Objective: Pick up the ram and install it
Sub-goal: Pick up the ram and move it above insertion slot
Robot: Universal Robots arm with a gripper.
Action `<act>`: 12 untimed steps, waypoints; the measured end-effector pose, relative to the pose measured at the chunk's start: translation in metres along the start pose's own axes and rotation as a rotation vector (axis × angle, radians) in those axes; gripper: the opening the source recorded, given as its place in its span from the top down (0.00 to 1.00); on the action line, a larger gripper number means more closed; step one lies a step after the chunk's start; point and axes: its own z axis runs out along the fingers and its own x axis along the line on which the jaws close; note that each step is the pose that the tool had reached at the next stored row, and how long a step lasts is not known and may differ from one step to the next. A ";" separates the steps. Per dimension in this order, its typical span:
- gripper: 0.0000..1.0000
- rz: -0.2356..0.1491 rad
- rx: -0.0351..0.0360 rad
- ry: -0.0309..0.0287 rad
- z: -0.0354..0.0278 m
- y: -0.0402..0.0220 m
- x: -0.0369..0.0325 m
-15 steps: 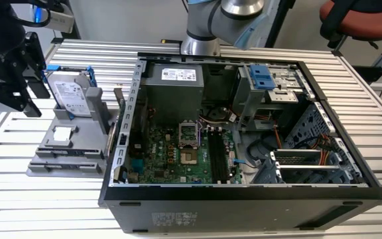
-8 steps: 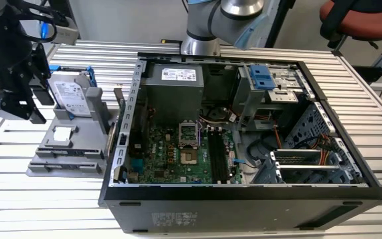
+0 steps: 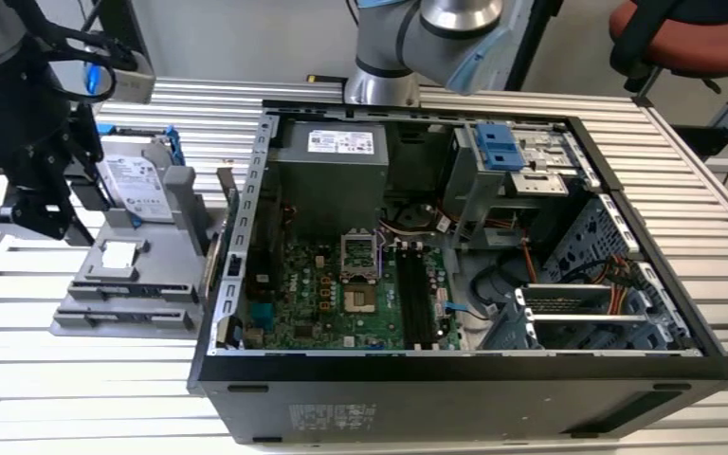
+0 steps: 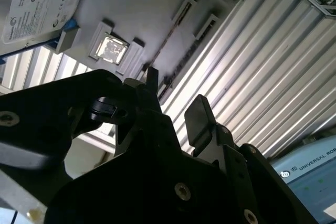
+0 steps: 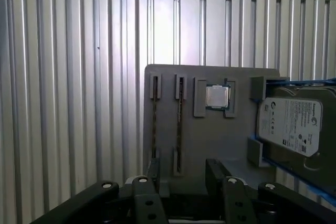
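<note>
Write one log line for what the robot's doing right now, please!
gripper: open, empty | nearest: gray holder | ram: in holder slot, not picked | computer case: open

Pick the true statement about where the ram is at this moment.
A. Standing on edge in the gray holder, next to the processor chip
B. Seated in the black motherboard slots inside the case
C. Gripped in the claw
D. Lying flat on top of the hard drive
A: in the first wrist view the ram stands on edge in a slot of the gray holder, beside the processor chip and hard drive, with the claw open and empty nearby.
</note>
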 end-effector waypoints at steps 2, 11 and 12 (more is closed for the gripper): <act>0.00 0.001 0.0001 -0.0001 0.0037 0.0001 0.0002; 0.00 0.008 0.0005 0.0000 0.0199 0.0008 0.0013; 0.00 0.010 0.0005 0.0000 0.0218 0.0010 0.0014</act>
